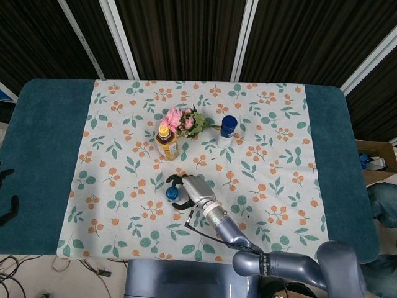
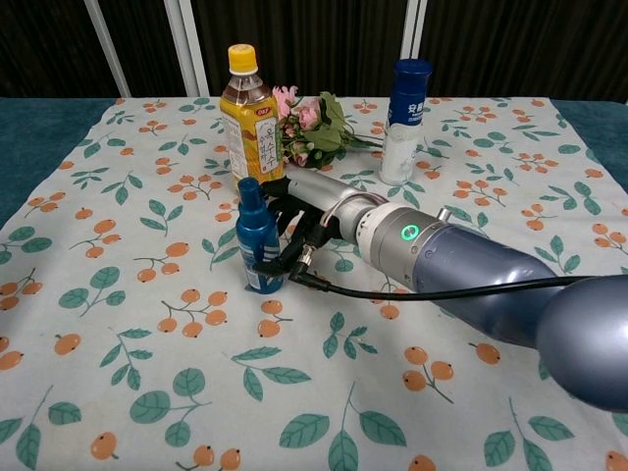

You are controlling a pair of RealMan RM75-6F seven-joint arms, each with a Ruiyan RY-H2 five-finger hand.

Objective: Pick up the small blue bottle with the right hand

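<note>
The small blue bottle stands on the flowered cloth, leaning slightly; from the head view it is a blue cap. My right hand has come in from the right and grips it. Its fingers curl behind the bottle's neck and the thumb crosses in front of its lower part. In the head view the right hand wraps the bottle from the right. My left hand shows only as dark, spread fingertips at the left edge, off the table, with nothing in them.
A yellow-capped tea bottle stands just behind the blue one. A bunch of pink flowers lies beside it. A white bottle with a blue cap stands further right. A black cable trails from my right wrist.
</note>
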